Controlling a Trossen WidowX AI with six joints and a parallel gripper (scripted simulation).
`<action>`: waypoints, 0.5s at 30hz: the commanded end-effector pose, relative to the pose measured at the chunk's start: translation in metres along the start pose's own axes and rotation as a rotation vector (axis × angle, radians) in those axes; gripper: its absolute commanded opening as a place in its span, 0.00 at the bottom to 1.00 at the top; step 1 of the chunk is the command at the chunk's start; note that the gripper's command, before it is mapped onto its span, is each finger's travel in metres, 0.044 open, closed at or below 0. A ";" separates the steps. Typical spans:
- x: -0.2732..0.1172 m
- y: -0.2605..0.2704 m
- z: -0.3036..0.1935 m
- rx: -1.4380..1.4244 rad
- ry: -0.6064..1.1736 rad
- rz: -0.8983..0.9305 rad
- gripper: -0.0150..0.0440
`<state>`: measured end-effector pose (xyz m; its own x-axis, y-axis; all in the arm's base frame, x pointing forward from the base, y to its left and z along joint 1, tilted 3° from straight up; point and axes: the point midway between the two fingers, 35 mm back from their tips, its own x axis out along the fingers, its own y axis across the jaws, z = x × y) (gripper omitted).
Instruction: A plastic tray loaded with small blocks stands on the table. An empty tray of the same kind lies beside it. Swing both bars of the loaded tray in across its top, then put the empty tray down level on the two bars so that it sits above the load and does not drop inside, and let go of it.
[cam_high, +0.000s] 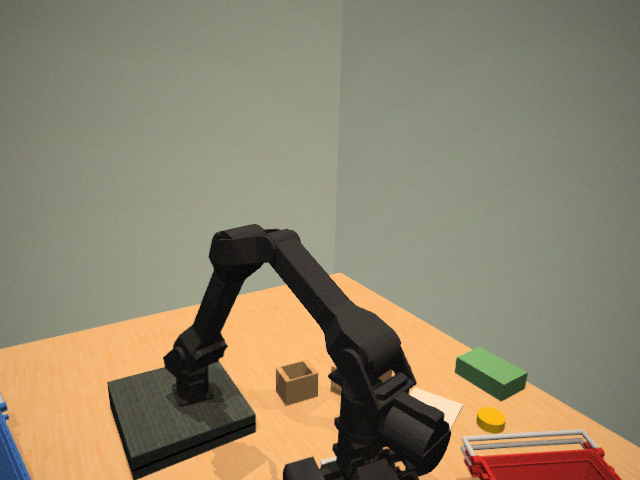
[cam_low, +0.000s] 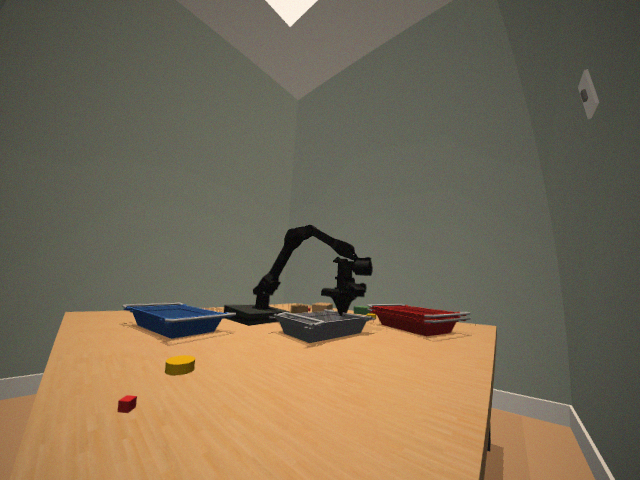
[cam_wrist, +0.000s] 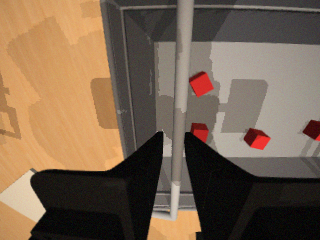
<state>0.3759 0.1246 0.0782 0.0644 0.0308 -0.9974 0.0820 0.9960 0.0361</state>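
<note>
Between the fingers: bar (cam_wrist: 182, 75).

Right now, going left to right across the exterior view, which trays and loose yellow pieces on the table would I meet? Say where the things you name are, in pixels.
Blue tray (cam_low: 193, 326), grey tray (cam_low: 310, 330), red tray (cam_low: 439, 326); the yellow disc (cam_low: 179, 365) overlaps the blue tray's span, so I leave it out.

The grey tray (cam_low: 323, 330) (cam_wrist: 140, 90) stood upright on the table, small red blocks (cam_wrist: 201, 84) scattered across its floor, one pale bar (cam_wrist: 183, 70) spanning above near one end; whether the blue tray (cam_high: 7, 452) (cam_low: 175, 326) or red tray (cam_high: 547, 458) (cam_low: 413, 321) was the empty one, I couldn't tell
</note>
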 end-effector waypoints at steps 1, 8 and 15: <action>-0.022 0.005 0.002 -0.008 -0.022 0.016 0.39; -0.032 0.005 0.002 -0.009 -0.018 0.008 0.39; -0.032 0.005 0.002 -0.009 -0.018 0.008 0.39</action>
<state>0.3757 0.1286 0.1112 0.0834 0.0380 -0.9958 0.0717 0.9965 0.0440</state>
